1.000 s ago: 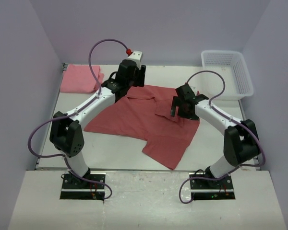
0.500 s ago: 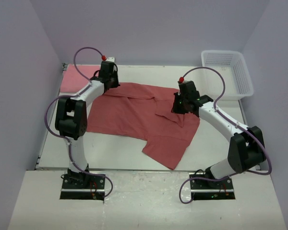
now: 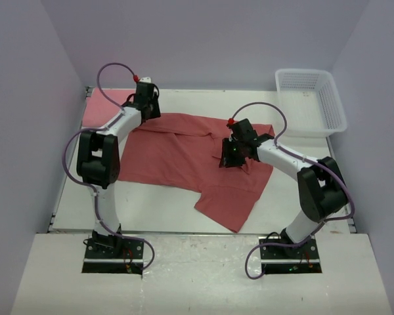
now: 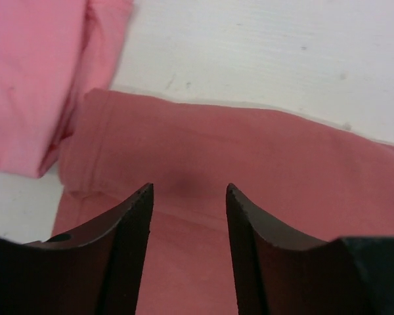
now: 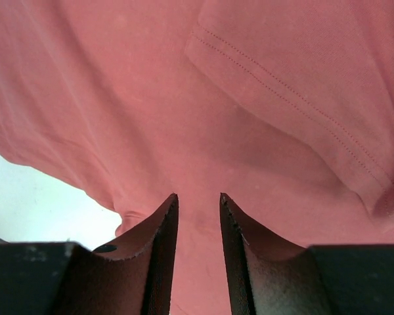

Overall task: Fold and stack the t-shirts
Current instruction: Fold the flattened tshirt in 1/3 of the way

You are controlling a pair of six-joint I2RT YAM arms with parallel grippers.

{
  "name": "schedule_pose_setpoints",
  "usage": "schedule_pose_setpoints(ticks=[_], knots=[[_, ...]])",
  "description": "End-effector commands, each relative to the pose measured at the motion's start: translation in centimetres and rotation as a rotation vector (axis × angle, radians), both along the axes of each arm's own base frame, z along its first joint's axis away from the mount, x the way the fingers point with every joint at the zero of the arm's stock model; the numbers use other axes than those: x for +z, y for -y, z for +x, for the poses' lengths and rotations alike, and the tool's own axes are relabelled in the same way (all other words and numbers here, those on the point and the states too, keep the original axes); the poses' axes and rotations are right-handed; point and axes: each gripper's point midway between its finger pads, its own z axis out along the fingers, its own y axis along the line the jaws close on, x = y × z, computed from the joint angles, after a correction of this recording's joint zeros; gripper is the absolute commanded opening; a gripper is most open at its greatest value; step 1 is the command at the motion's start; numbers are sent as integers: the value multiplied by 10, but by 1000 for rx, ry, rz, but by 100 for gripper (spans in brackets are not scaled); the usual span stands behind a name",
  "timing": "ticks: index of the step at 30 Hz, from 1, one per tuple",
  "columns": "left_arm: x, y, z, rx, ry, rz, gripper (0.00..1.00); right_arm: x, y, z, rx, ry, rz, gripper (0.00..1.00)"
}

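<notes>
- The red shirt (image 3: 177, 154) is lying partly folded in the middle of the table (image 3: 157, 210), its long spread running left to right across the top view, with one flap trailing toward the lower middle of the frame.
- The pink shirt (image 3: 102, 108) is sitting already folded in the upper left corner, just beside the red shirt's upper left end.
- The left gripper (image 3: 148, 113) is hovering over that upper left end. Its fingers (image 4: 128, 223) are standing apart with nothing between them, and the hemmed edge is lying just ahead of them, toward the top of the left wrist view.
- The right gripper (image 3: 227, 157) is pointing down at the middle of the red shirt, beside a stitched fold at the upper right of its wrist view. Its jaws are parted only narrowly (bare cloth is showing through the gap), so it is holding nothing.
- The coming grasp likely turns on the left arm being the nearer one to the shirt's far left edge, while the right arm is standing over the centre.
- Compared with half a second ago, the right gripper is sitting further toward the lower left, deeper over the shirt. The left gripper is barely shifting and the cloth is looking unchanged.
- The white basket (image 3: 312, 98) is standing at the upper right, close beside the red shirt's upper right end.
</notes>
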Motion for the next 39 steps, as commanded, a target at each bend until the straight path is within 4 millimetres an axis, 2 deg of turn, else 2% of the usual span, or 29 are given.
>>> schedule_pose_setpoints(ticks=[1,4,5,6,7,10,11,12,13,14,15,16,19,21,24,26,33,39], knots=[[12,-47,-19,189,-6,127,51,22,-9,11,13,58,50,33],[11,-66,-30,269,-1,143,52,18,-9,9,13,41,50,33],[9,-69,-33,279,-3,143,52,16,-10,10,13,31,46,28],[8,-70,-34,281,-3,140,51,6,-11,8,18,-2,37,18],[7,-69,-35,287,-6,131,49,4,-13,7,18,-20,36,0],[0,-63,-45,288,-20,74,42,1,-21,0,42,-30,49,0],[-4,-60,-55,284,-28,50,40,2,-26,-4,62,-29,59,0],[-5,-56,-62,290,-30,40,33,3,-30,-7,75,-29,68,0],[4,-55,-68,323,-5,6,29,6,-34,-8,90,-22,78,0],[-7,-57,-83,347,-26,17,26,7,-39,-12,109,-25,83,0],[-6,-53,-91,357,-18,11,23,8,-42,-15,122,-30,90,0],[-3,-52,-105,380,-6,-9,22,9,-45,-17,140,-28,91,0],[4,-48,-129,403,32,-4,22,7,-56,-27,174,-51,109,0],[-3,-48,-146,405,6,-16,22,0,-63,-39,191,-88,121,0],[-9,-50,-158,413,-15,-16,22,-8,-68,-46,200,-108,117,0],[-24,-56,-170,420,-48,14,23,-14,-75,-52,219,-115,109,0],[-52,-51,-175,397,-114,-26,23,-30,-87,-55,248,-145,96,0],[-87,-49,-186,391,-230,-3,22,-40,-83,-61,242,-167,86,0]])
